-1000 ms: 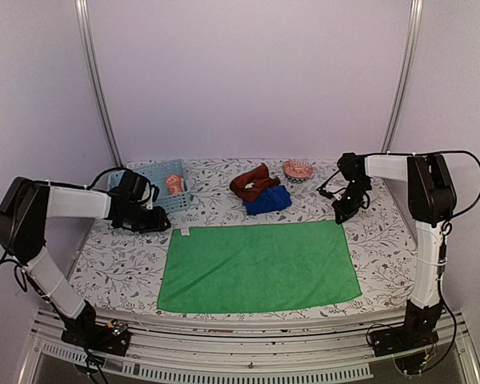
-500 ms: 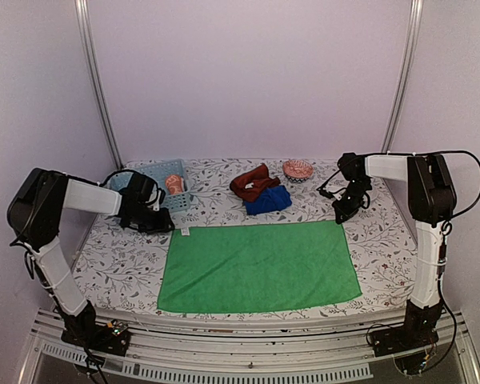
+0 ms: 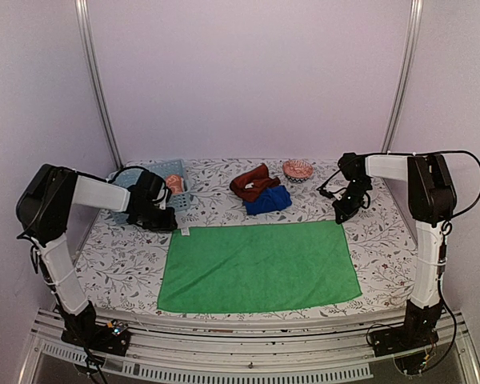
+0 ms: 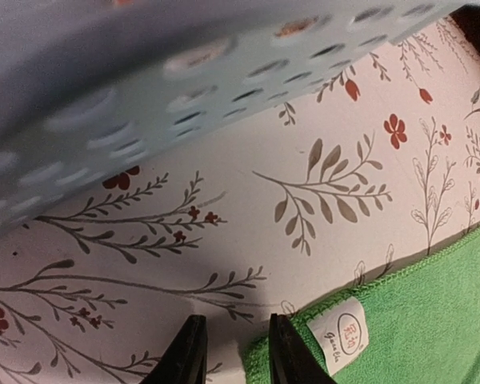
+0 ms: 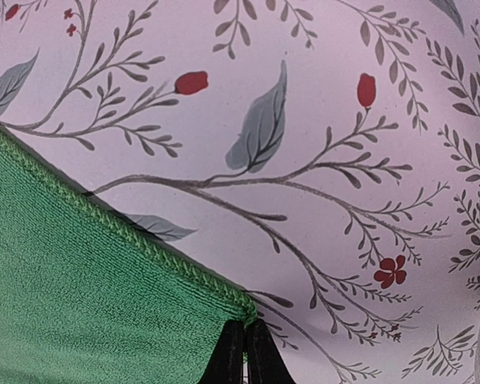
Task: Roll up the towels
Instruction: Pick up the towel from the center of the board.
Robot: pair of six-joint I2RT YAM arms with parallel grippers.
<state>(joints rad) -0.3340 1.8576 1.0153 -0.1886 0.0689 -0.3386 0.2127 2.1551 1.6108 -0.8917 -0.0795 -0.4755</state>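
Flowery worktop (image 3: 120, 264) holds the green towel (image 3: 260, 268) spread flat by its near edge, long side running left to right. At the towel's far left corner sits the left tool (image 4: 234, 336), tips a little apart. The right tool (image 5: 246, 344), tips together, touches the far right corner.

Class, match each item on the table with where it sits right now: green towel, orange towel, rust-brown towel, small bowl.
1 green towel
2 orange towel
3 rust-brown towel
4 small bowl

A inside the light blue basket
B on top of the blue towel
C spread flat at the front
D at the back, right of the stacked towels

Pairs: 1-C, 2-A, 3-B, 4-D
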